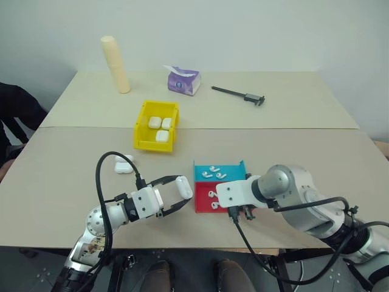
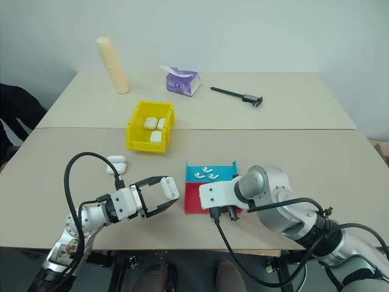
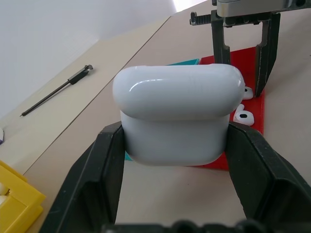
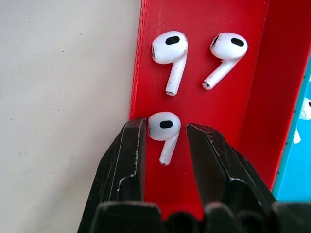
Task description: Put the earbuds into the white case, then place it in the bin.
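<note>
My left gripper [image 1: 182, 196] is clamped on 1 white case [image 3: 177, 114], lid open, held level above the table just beside the red tray [image 4: 204, 29]. My right gripper [image 4: 165, 141] points steeply down into that tray, jaws narrow but parted, with 1 earbud [image 4: 164, 127] lying between the fingertips; contact with either finger I cannot confirm. 2 more earbuds [image 4: 170, 53] lie further along the tray, and others sit in the blue tray [image 1: 234, 172] beyond. The bin [image 1: 142, 125] stands well apart, further up the table, already holding 3 cases.

Step in hand, as I judge it: picking the earbud. To do it well:
1. Centre the bulb between my fingertips, clear of the tray wall at one finger.
2. Close slowly; glossy plastic may squirt out.
3. Lift straight up, avoiding the neighbouring 2.
4. The case lid looks open, so it needs no opening before insertion.
</note>
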